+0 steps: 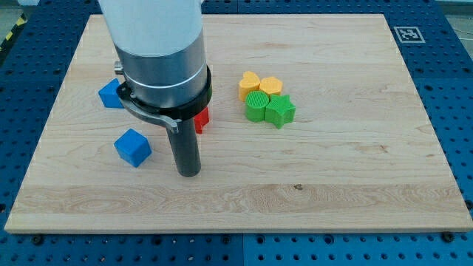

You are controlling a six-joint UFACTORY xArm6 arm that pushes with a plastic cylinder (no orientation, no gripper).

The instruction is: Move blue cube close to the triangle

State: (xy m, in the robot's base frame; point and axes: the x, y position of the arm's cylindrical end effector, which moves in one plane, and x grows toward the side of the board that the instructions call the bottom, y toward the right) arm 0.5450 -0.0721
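Observation:
A blue cube (133,147) sits on the wooden board (355,170) at the lower left. My tip (189,173) rests on the board just to the right of it, a short gap apart. A second blue block (111,94) lies higher up at the left, partly hidden by the arm; its shape is hard to make out. A red block (202,118) shows only as a sliver behind the rod.
Right of centre is a tight cluster: a yellow heart (250,83), a yellow hexagon (271,86), a green ribbed round block (256,108) and a green star (281,111). The arm's body (159,52) covers the upper left of the board.

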